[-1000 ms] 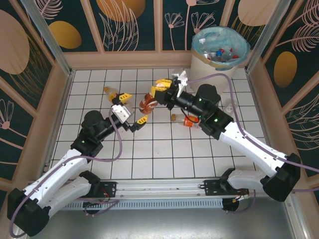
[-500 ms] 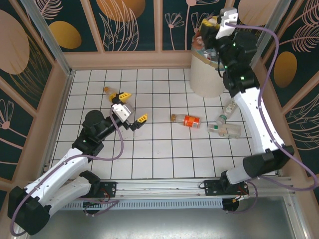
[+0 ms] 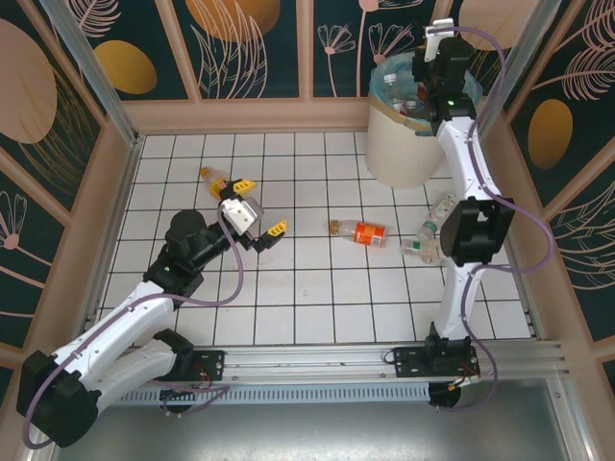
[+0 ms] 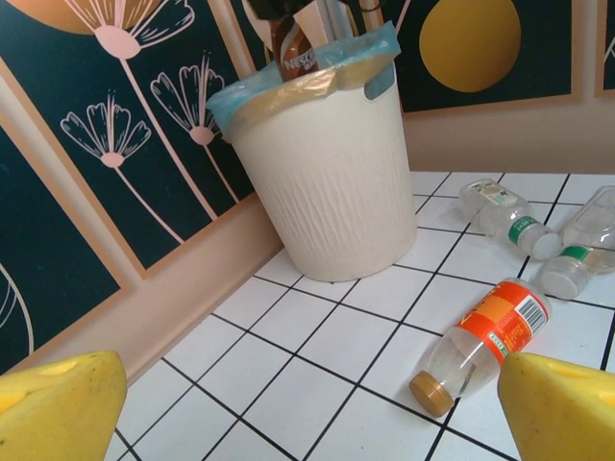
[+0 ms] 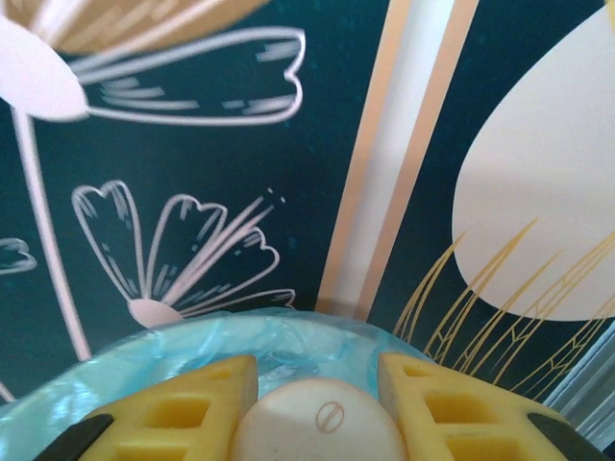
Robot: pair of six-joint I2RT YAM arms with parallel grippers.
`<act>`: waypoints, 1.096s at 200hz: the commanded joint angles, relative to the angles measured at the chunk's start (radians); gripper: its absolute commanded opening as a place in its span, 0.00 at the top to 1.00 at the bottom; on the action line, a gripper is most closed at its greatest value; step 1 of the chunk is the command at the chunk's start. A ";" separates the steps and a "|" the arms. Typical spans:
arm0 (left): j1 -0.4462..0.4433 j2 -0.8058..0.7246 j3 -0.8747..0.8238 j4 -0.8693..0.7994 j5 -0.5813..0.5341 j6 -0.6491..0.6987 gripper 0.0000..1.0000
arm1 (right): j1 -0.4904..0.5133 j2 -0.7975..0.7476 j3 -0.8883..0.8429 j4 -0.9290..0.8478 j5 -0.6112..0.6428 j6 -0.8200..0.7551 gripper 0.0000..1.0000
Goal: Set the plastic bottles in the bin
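Note:
My right gripper [image 5: 317, 418] is shut on a brown-labelled plastic bottle [image 4: 294, 53]; its cream cap [image 5: 317, 427] sits between the yellow fingers [image 5: 183, 413]. It hangs over the cream bin [image 3: 408, 144], just above the blue bag [image 5: 192, 351]. My left gripper [image 3: 259, 206] stands open and empty high over the tiles. An orange-labelled bottle [image 3: 363, 232] [image 4: 485, 331] lies right of it, and a small bottle [image 3: 213, 176] lies just behind its far finger. Two clear bottles [image 3: 430, 249] [image 3: 444, 206] lie beside the right arm.
Several bottles [image 3: 408, 96] lie inside the bin. The white tiled floor [image 3: 317, 288] is boxed in by a low beige wall [image 3: 240, 115] and patterned panels. In the left wrist view the two clear green-labelled bottles [image 4: 504, 211] [image 4: 577, 254] lie right of the bin [image 4: 327, 173].
The right arm has swung up from the middle of the floor to above the bin, carrying the brown bottle. The left arm has barely moved.

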 commanded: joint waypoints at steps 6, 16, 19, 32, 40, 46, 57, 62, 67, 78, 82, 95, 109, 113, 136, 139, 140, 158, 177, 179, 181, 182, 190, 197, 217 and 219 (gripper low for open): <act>0.002 0.010 0.008 0.013 0.011 -0.008 0.02 | 0.005 0.061 0.135 -0.018 0.033 -0.064 1.00; 0.002 0.016 0.009 0.012 0.011 -0.009 0.01 | 0.004 0.076 0.155 -0.014 0.020 -0.067 1.00; 0.003 0.018 0.009 0.012 0.012 -0.010 0.01 | 0.005 0.080 0.161 -0.011 0.017 -0.069 1.00; 0.002 0.024 0.010 0.009 0.013 -0.009 0.01 | 0.004 0.093 0.178 0.009 0.008 -0.073 1.00; 0.002 0.025 0.010 0.005 0.011 -0.007 0.01 | 0.004 0.100 0.190 0.017 0.010 -0.080 1.00; 0.002 0.026 0.010 0.004 0.010 -0.006 0.01 | 0.003 0.107 0.197 0.025 0.013 -0.086 1.00; 0.003 0.027 0.010 0.001 0.005 -0.002 0.01 | 0.001 0.118 0.203 0.043 0.015 -0.096 1.00; 0.002 0.027 0.010 0.001 0.003 -0.001 0.01 | -0.002 0.121 0.204 0.052 0.015 -0.096 1.00; 0.001 0.029 0.009 0.000 0.000 0.001 0.01 | -0.005 0.127 0.204 0.057 0.012 -0.094 1.00; 0.002 0.030 0.010 -0.003 -0.001 0.004 0.01 | -0.014 0.142 0.204 0.052 -0.004 -0.080 1.00; 0.003 0.032 0.010 -0.004 -0.001 0.005 0.01 | -0.018 0.148 0.203 0.046 -0.014 -0.076 0.99; 0.002 0.034 0.012 -0.008 -0.001 0.007 0.02 | -0.028 0.166 0.193 0.027 -0.042 -0.064 0.98; 0.002 0.037 0.011 -0.009 0.000 0.007 0.01 | -0.032 0.184 0.177 0.004 -0.061 -0.060 0.97; 0.002 0.037 0.012 -0.009 0.000 0.008 0.01 | -0.033 0.188 0.173 -0.004 -0.065 -0.058 0.96; 0.002 0.043 0.014 -0.011 0.003 0.009 0.01 | -0.033 0.200 0.157 -0.043 -0.103 -0.044 0.90; 0.002 0.043 0.014 -0.010 0.003 0.009 0.01 | -0.033 0.200 0.155 -0.047 -0.110 -0.041 0.89; 0.002 0.044 0.014 -0.010 0.003 0.008 0.01 | -0.032 0.200 0.154 -0.049 -0.112 -0.039 0.88; 0.003 0.047 0.015 -0.014 0.006 0.008 0.01 | -0.032 0.197 0.144 -0.072 -0.126 -0.023 0.78; 0.002 0.052 0.016 -0.016 0.009 0.008 0.02 | -0.030 0.193 0.147 -0.087 -0.125 -0.007 0.53; 0.003 0.052 0.016 -0.017 0.009 0.008 0.01 | -0.030 0.193 0.147 -0.088 -0.138 -0.004 0.52; 0.003 0.052 0.016 -0.018 0.009 0.008 0.01 | -0.029 0.191 0.147 -0.090 -0.148 -0.003 0.51; 0.003 0.053 0.016 -0.018 0.009 0.008 0.01 | -0.029 0.191 0.147 -0.090 -0.150 -0.002 0.50; 0.003 0.053 0.017 -0.018 0.010 0.008 0.01 | -0.028 0.185 0.150 -0.096 -0.160 0.003 0.47; 0.002 0.053 0.018 -0.019 0.011 0.008 0.01 | -0.027 0.176 0.153 -0.097 -0.166 0.011 0.44; 0.002 0.056 0.018 -0.019 0.010 0.006 0.01 | -0.024 0.148 0.168 -0.101 -0.190 0.042 0.40; 0.002 0.056 0.018 -0.019 0.011 0.006 0.02 | -0.023 0.145 0.170 -0.101 -0.193 0.047 0.40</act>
